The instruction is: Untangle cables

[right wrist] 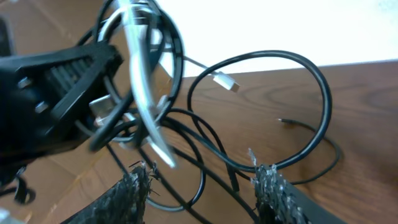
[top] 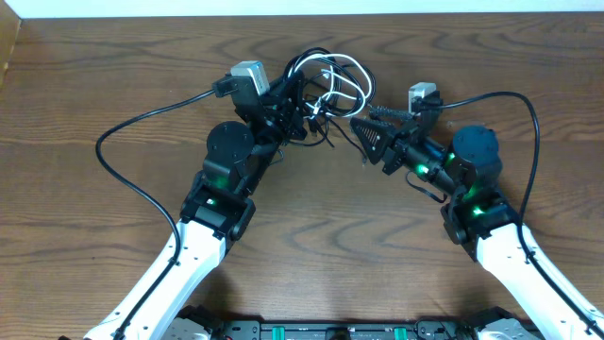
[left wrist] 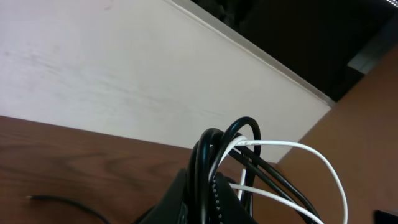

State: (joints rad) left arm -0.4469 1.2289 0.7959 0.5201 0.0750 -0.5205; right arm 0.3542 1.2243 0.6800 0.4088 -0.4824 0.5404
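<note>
A tangle of thin black cables [top: 311, 71] and one white cable [top: 351, 74] hangs over the far middle of the table. My left gripper [top: 294, 106] is shut on a bundle of black cable strands, seen pinched between its fingers in the left wrist view [left wrist: 208, 186], with the white cable [left wrist: 298, 149] looping off to the right. My right gripper [top: 363, 132] is open just right of the tangle. In the right wrist view its two fingers [right wrist: 202, 177] straddle several black strands [right wrist: 261, 118] without touching them. A small silver plug end [right wrist: 225, 81] shows there.
The wooden table [top: 311, 227] ends at a pale wall at the far side. Thicker black arm wires [top: 132, 142] arc over the table on the left, and another [top: 514, 99] on the right. A loose black cable end [left wrist: 56, 200] hangs above the wood.
</note>
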